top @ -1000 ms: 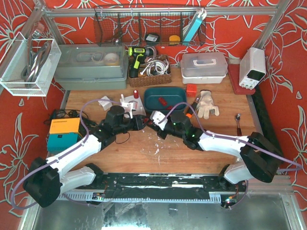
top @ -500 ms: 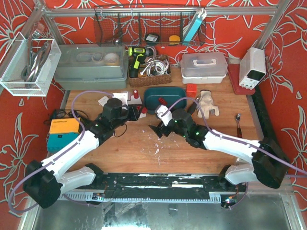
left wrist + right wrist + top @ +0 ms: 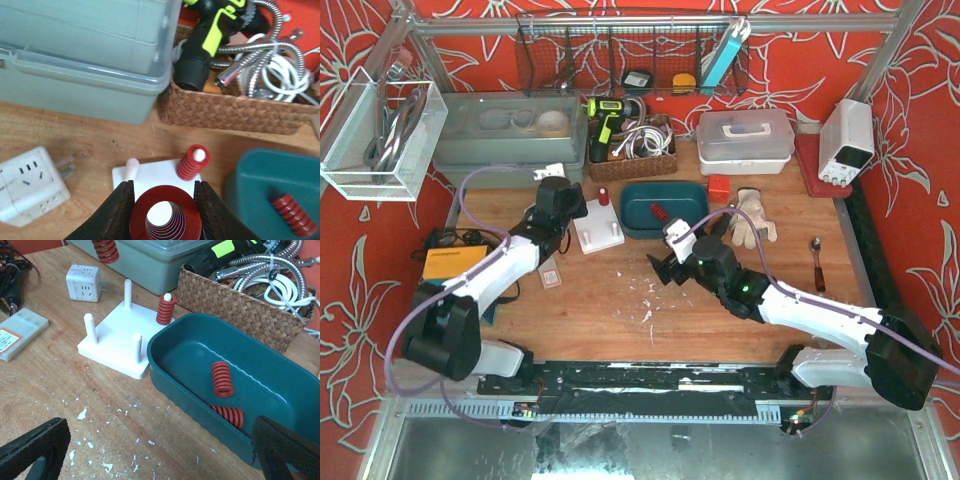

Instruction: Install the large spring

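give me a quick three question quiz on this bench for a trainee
1. True or false: the large red coil spring sits in the right pincer.
2. How many pegs of the white four-peg base carry a spring? A none, B one, C three.
3. Fill in: the teal plastic tray holds ___ loose red springs.
Key: 1 false, the left pincer grips it; 2 B; 3 two.

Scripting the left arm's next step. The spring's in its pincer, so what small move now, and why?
Probably line the left pincer up with a free peg, kept shut. The spring hangs above the base, but no peg tip shows clearly through its bore, so it doesn't look lined up yet.
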Robot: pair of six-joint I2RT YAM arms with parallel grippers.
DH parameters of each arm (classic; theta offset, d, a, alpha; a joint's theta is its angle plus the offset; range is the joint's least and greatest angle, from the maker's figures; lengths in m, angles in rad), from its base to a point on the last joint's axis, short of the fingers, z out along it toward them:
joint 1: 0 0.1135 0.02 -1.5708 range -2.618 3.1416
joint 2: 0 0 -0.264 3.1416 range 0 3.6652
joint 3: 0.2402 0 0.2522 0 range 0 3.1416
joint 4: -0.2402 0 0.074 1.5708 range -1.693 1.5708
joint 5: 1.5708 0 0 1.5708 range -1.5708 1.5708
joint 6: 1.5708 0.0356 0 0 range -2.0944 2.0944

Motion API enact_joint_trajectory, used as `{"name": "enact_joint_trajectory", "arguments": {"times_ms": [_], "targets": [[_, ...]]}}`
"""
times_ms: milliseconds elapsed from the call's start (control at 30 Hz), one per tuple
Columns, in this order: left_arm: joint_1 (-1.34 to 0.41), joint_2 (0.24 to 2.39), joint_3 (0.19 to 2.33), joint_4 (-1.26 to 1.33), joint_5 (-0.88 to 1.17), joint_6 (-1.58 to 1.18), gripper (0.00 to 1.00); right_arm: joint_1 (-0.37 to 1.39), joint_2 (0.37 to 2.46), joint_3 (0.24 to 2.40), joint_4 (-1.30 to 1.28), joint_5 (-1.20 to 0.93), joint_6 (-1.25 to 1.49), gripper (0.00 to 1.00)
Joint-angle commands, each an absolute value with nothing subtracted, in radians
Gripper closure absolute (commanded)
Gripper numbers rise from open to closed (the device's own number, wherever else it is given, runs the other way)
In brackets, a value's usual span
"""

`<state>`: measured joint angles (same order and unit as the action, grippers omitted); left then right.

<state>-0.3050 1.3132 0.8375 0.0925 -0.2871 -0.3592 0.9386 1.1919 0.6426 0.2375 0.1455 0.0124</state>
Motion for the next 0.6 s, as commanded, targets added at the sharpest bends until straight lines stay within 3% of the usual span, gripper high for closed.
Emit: {"name": "enact_joint_trajectory", "arguments": {"times_ms": [0, 567], "targets": [[-0.267, 1.415, 0.921, 0.175, -0.323, -0.309, 1.0, 0.94, 1.19, 0.636, 0.261, 0.18, 0.04, 0.01], [-0.196, 1.676, 1.029, 0.206, -0.262, -0.264, 1.0, 0.939, 1.199, 0.638, 0.265, 0.171, 0.019, 0.01]]}}
